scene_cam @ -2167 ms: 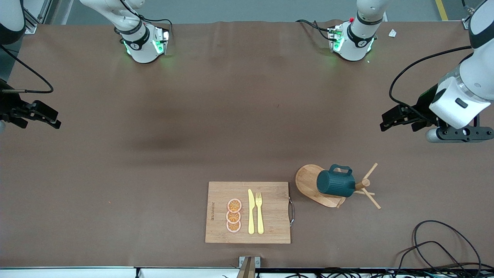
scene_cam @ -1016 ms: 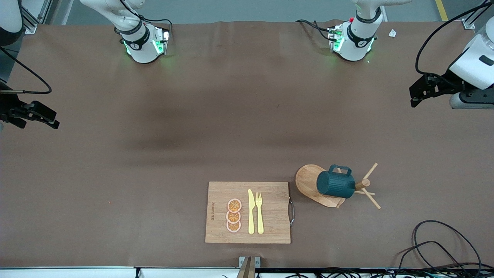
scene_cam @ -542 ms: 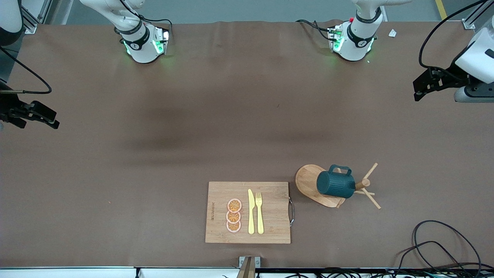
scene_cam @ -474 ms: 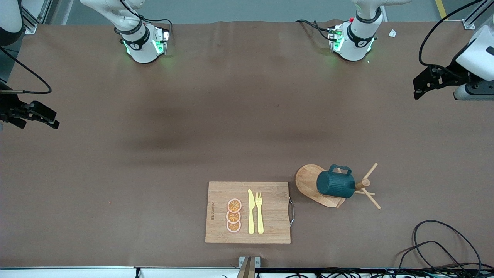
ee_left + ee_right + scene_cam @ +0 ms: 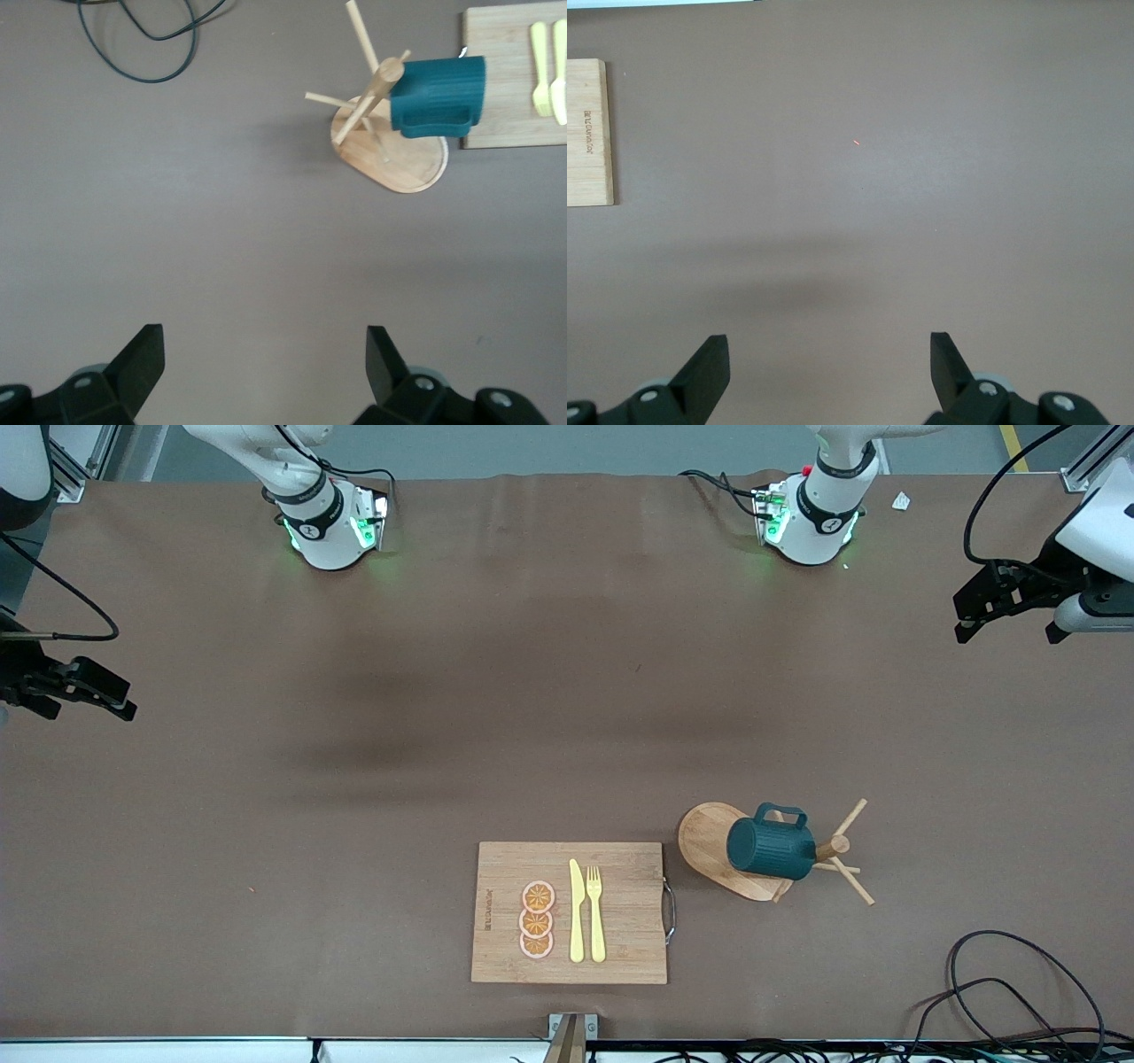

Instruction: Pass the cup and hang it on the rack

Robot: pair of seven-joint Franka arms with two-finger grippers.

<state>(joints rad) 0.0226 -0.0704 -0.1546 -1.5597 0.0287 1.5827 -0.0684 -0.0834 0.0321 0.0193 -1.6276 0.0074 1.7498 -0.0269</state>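
The dark teal ribbed cup (image 5: 771,849) hangs sideways on a peg of the light wooden rack (image 5: 709,834), over its oval base, handle uppermost. In the left wrist view the cup (image 5: 438,97) sits against the post of the rack (image 5: 403,166). My left gripper (image 5: 962,618) is open and empty, up over the table's edge at the left arm's end, well away from the rack. Its fingers (image 5: 142,363) frame bare tabletop. My right gripper (image 5: 131,701) waits open and empty over the right arm's end of the table, seen as the right gripper (image 5: 830,359) over bare cloth.
A rectangular wooden cutting board (image 5: 620,921) lies beside the rack toward the right arm's end, carrying three orange slices (image 5: 537,919), a yellow knife (image 5: 577,911) and a fork (image 5: 595,912). Black cables (image 5: 1010,983) loop at the near corner by the left arm's end.
My left gripper has drawn away from the rack, toward the table's edge and the bases' side. The cup, the rack and the right arm have not moved.
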